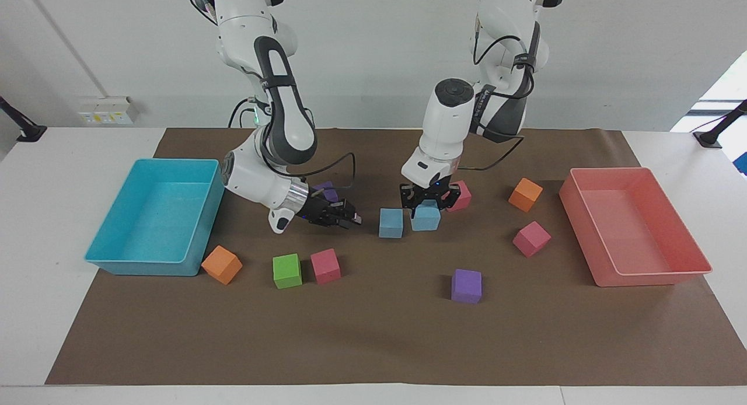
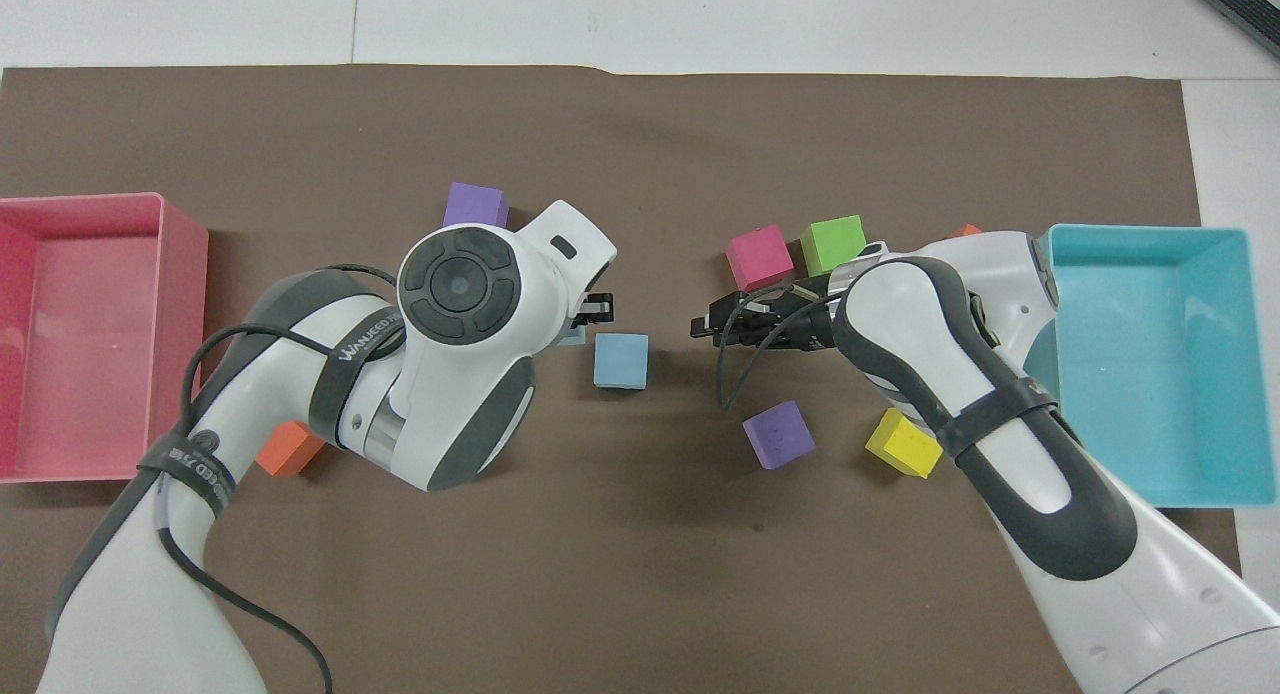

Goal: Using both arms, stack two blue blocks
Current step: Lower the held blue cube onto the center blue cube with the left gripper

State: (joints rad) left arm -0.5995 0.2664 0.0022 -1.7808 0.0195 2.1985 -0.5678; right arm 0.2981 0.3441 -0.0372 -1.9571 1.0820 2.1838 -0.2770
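One blue block (image 1: 391, 223) (image 2: 620, 361) lies on the brown mat (image 1: 373, 335) in the middle of the table. My left gripper (image 1: 426, 205) (image 2: 598, 309) is shut on the second blue block (image 1: 425, 218), gripping it from above. It hangs well above the mat, close beside the lying block, toward the left arm's end; in the overhead view only a sliver of it (image 2: 572, 337) shows under the arm. My right gripper (image 1: 349, 219) (image 2: 703, 324) reaches in low, slanting down, from the right arm's end, its tips a short gap from the lying block and holding nothing.
A turquoise tray (image 1: 154, 163) stands at the right arm's end, a pink tray (image 1: 653, 271) at the left arm's. Loose cubes lie around: orange (image 1: 222, 265), green (image 1: 287, 271), pink (image 1: 325, 265), purple (image 1: 466, 286), pink (image 1: 531, 238), orange (image 1: 525, 194), yellow (image 2: 903, 444).
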